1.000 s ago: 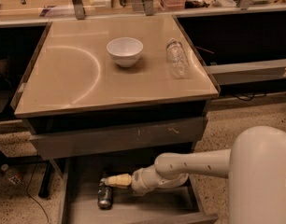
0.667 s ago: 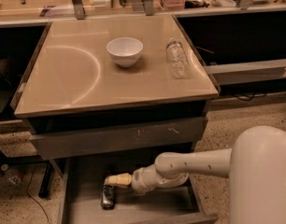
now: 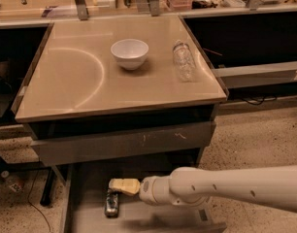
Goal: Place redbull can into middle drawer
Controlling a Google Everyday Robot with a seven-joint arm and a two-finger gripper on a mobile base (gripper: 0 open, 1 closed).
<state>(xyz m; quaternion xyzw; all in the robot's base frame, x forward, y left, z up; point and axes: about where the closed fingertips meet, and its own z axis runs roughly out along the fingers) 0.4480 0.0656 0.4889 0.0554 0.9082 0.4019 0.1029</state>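
**Can down in the open drawer, gripper poised just above**

The redbull can (image 3: pixel 111 203) lies on its side on the grey floor of the middle drawer (image 3: pixel 90 213), which is pulled out, with the can towards its left half. Its dark patches show, but any lettering is too small to read. The gripper (image 3: pixel 120 185) hangs just above the can's upper end, pointing left, with the white arm (image 3: pixel 236 188) reaching in from the right. It shows as 1 beige block, and it is spread open (I cannot tell whether it touches the can).

Against 1 second ago, the can sits in the same spot and the gripper has lifted clearly.

Above, the closed drawer front (image 3: pixel 124 143) carries white scratches. On the tabletop (image 3: pixel 75 81) stand 1 white bowl (image 3: pixel 129 52) and, to its right, 1 clear plastic bottle (image 3: pixel 183 60), label unreadable.
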